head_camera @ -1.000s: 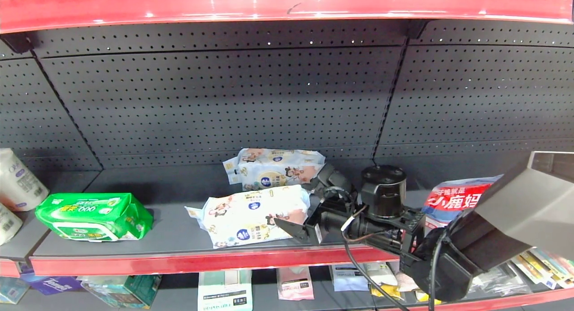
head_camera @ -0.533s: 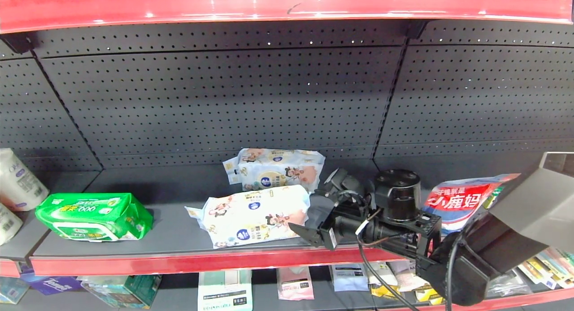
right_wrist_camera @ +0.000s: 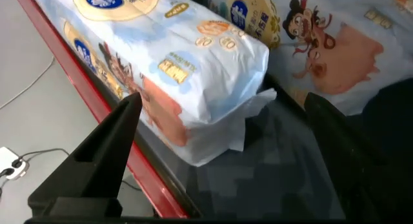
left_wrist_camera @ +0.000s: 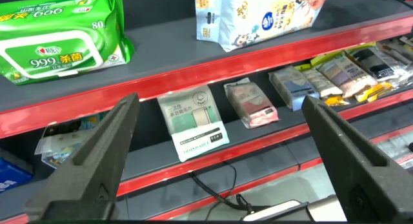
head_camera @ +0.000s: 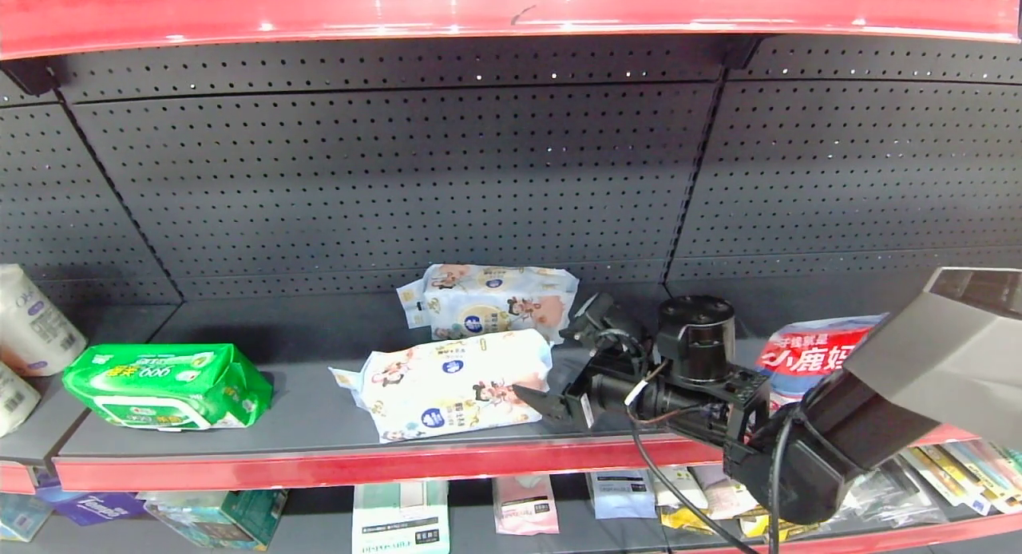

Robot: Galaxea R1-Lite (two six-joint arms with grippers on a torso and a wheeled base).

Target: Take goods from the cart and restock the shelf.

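Two soft packs of wipes lie flat on the grey shelf [head_camera: 303, 414]. The front pack [head_camera: 451, 382] is white and pale blue with peach patches, cartoon figures and round blue badges. Crimped seals stick out at both ends, and its long side runs along the red shelf lip [head_camera: 319, 468]. The rear pack [head_camera: 489, 298] carries the same print. It lies just beside the front pack at its 1 o'clock, close to the perforated back panel [head_camera: 399, 179].

At the front pack's 3 o'clock sits the right gripper [head_camera: 549, 361], near the crimped end, its jaws spread wide and holding nothing. One finger is low by the lip and the other is up toward the rear pack.

The left gripper [left_wrist_camera: 219, 101] is also spread wide and empty, and it faces the shelf front and the small packets [left_wrist_camera: 193, 121] on the tier below.

A green pack [head_camera: 168, 385] with a white flap lies well apart at the front pack's 9 o'clock, with white rolls [head_camera: 36, 322] farther out the same way. A red-and-white bag [head_camera: 814, 353] lies at 3 o'clock, beyond the right arm.
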